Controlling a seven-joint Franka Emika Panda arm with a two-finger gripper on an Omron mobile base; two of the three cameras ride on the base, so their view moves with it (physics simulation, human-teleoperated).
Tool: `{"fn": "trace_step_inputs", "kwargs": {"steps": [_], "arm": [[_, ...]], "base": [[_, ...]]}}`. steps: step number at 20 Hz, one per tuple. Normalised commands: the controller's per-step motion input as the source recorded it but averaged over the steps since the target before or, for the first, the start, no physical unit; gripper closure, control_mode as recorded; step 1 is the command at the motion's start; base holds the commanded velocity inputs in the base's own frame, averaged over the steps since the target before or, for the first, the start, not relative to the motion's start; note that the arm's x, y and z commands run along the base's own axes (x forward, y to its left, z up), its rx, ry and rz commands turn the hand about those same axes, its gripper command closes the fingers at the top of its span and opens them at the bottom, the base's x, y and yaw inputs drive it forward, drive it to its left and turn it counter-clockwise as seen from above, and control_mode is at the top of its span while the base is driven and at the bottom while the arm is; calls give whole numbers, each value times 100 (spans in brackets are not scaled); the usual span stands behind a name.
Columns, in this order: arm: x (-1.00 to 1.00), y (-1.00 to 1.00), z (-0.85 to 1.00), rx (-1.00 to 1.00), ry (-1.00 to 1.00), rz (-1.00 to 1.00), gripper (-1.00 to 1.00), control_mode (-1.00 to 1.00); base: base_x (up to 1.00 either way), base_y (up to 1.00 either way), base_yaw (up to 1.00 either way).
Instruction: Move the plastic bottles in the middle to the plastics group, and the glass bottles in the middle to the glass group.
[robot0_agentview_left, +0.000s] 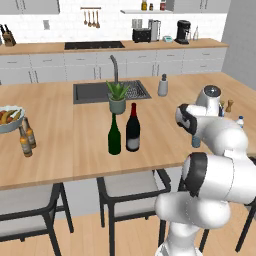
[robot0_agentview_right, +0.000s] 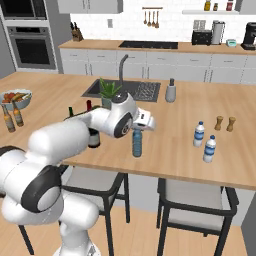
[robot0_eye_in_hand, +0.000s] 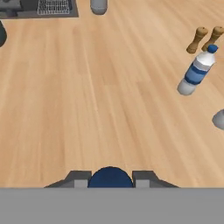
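Kitchen: sink (robot0_agentview_left: 95, 92), oven (robot0_agentview_right: 32, 47), probably.

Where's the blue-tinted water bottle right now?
In the right base view the blue-tinted water bottle stands upright near the counter's front edge, its top in the gripper, left of the two blue-capped bottles.

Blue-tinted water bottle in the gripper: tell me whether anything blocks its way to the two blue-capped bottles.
Nothing visible does. The gripper is shut on the blue-tinted water bottle, and bare counter lies between it and the two blue-capped bottles. The two brown shakers stand behind those bottles, off the path.
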Motion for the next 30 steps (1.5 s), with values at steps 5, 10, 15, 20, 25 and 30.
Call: {"fn": "trace_step_inputs", "kwargs": {"steps": [5,10,15,20,25,30], "arm": [[0,-89,4,9,9,-8,100,-100],[0,-62,-55,4,-13,0,100,-100],[0,-52,-24,0,-2,-1,100,-100],[25,-38,0,0,0,-2,100,-100],[32,-52,0,4,1,0,100,-100],[3,-37,-14,1,0,-2,100,-100]], "base": [[0,0,0],[0,0,0],[0,0,0],[0,0,0],[0,0,0],[0,0,0]]}}
